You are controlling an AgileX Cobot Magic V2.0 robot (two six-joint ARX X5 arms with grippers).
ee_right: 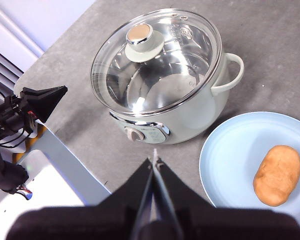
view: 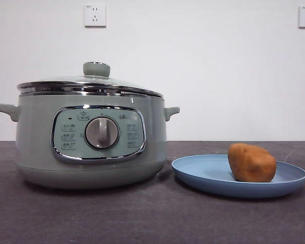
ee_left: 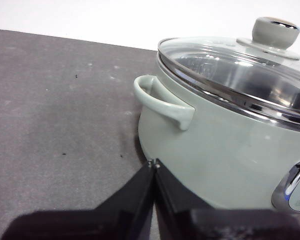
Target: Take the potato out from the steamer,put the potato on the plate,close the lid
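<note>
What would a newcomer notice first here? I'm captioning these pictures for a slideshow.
First the big sage-green steamer at the left of the table, its glass lid sitting closed on top. Next the orange-brown potato lying on the light-blue plate just to the steamer's right. Both grippers, left and right, are shut and hold nothing.

You see: steamer [view: 35, 147] pale sage green, chrome rim, grey dial; potato [view: 251, 163] orange-brown; plate [view: 203, 173] matte light blue; table [view: 142, 218] dark grey.
</note>
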